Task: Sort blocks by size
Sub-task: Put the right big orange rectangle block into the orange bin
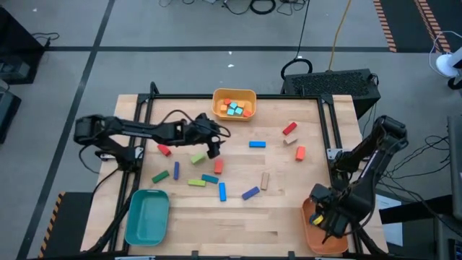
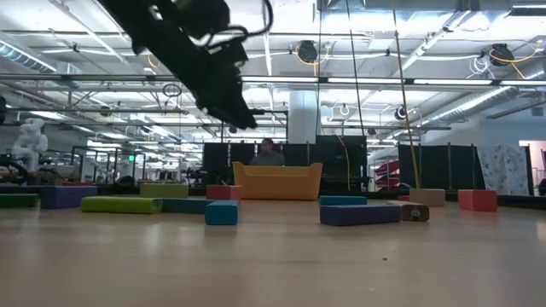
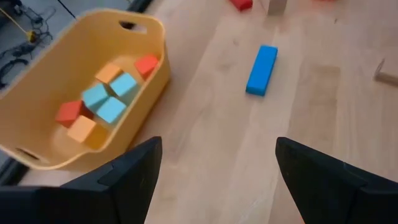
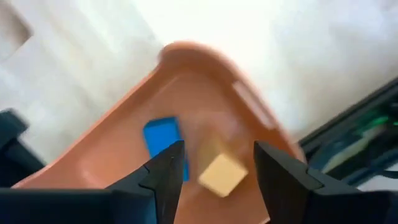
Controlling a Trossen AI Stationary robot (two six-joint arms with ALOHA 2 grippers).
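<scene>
Painted blocks lie scattered on the wooden table (image 1: 281,217): a blue bar (image 1: 257,144) (image 3: 262,70), a red one (image 1: 289,128), a green one (image 1: 198,157) and several more. My left gripper (image 1: 214,149) (image 3: 217,180) hangs open above the table near the green block, with nothing between its fingers. My right gripper (image 1: 323,219) (image 4: 214,177) points down, open, over the orange tray (image 4: 112,149). A tan cube (image 4: 222,174) and a blue block (image 4: 163,138) show in that tray below the fingers, and the cube is clear of both.
A yellow tray (image 1: 234,94) (image 3: 155,68) holding several small cubes stands at the far edge. A teal tray (image 1: 148,215) sits at the near left corner. The middle and near parts of the table hold most of the loose blocks. Black frame rails run along the table's sides.
</scene>
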